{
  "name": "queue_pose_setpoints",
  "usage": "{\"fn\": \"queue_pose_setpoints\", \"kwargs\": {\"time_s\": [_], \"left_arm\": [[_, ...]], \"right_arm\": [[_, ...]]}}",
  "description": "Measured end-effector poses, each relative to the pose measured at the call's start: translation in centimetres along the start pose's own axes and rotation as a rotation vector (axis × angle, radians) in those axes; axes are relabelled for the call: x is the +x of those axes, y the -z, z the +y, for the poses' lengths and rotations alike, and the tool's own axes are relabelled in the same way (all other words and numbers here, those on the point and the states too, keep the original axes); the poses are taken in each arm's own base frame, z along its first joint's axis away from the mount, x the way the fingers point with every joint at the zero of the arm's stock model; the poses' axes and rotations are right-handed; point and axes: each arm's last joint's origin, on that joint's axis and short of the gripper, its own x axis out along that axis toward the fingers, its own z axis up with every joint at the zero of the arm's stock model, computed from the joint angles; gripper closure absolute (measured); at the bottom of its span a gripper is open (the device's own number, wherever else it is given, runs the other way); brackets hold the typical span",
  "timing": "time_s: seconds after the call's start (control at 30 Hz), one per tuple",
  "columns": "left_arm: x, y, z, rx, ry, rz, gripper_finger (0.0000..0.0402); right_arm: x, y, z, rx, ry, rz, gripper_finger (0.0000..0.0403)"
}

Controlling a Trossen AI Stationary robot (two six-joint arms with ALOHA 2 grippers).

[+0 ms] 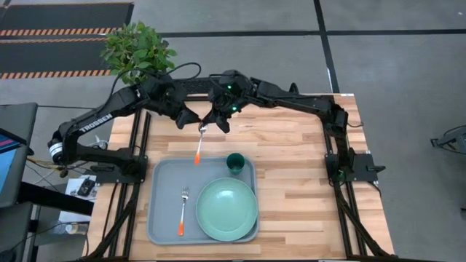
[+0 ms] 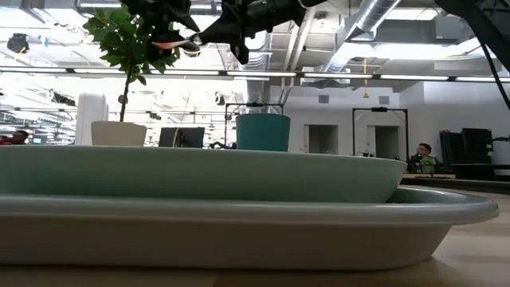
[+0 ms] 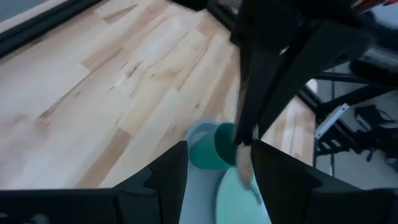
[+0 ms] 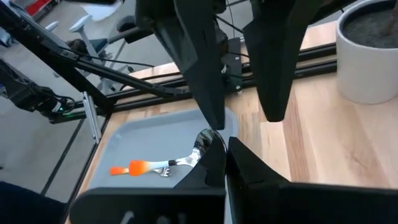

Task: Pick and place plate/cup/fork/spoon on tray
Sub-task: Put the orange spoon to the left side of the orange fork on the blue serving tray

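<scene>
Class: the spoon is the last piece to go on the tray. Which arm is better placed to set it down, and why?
The right. Its gripper already pinches the spoon by the bowl, hanging just behind the tray. The left gripper is open and empty beside it.

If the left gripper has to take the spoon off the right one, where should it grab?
Probably the bare silver shaft of the spoon, above the orange tip, coming in from the left arm's own side. The right gripper is shut on the bowl end, so only the handle hangs free. The left gripper is open close beside it.
</scene>
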Motion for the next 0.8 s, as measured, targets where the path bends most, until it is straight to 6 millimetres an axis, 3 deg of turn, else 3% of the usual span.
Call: {"fn": "queue_pose_setpoints", "kwargs": {"time_s": [0.4, 0.8], "left_arm": [[0.5, 0.4, -1.0, 0.027, 0.000, 0.012, 0.0248], [0.8, 0.3, -1.2, 0.053, -0.015, 0.007, 0.0331]], "right_arm": [[0.0, -0.1, -0.1, -0.004, 0.006, -0.008, 0.0393], [0.0, -0.1, -0.1, -0.006, 0.005, -0.012, 0.0392]]}}
